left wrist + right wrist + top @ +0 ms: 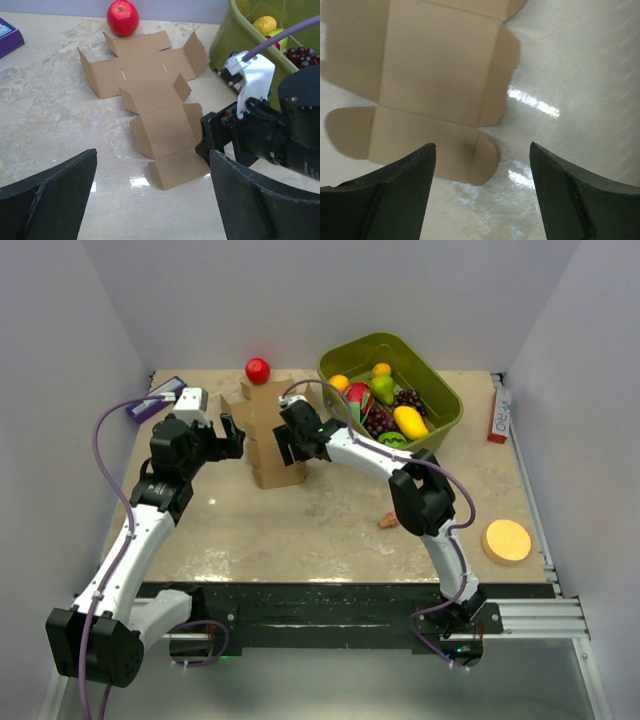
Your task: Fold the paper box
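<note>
The box (262, 415) lies unfolded on the table, a flat cross-shaped blank a little toward 11 o'clock from the table's centre, with several small flaps already tipped up. An apple (258, 370) sits just off its 12 o'clock end, and the bin (440, 410) stands at its 2 o'clock.

The left gripper (232, 437) hangs at the blank's 9 o'clock edge with its jaws wide apart and nothing in them. The right gripper (290, 445) hovers low over the 3 o'clock side, also parted and empty, with the near panels below its fingers.

The main risk I see is sliding. The sheet is light and loose on a glossy top, so a finger pushing one flap would likely shove the whole blank toward 12 o'clock, into the apple, rather than crease it. A finger coming down on a raised flap could flatten or bend it off its score line. The two grippers also face each other closely across the card, so closing in together could knock them.
</note>
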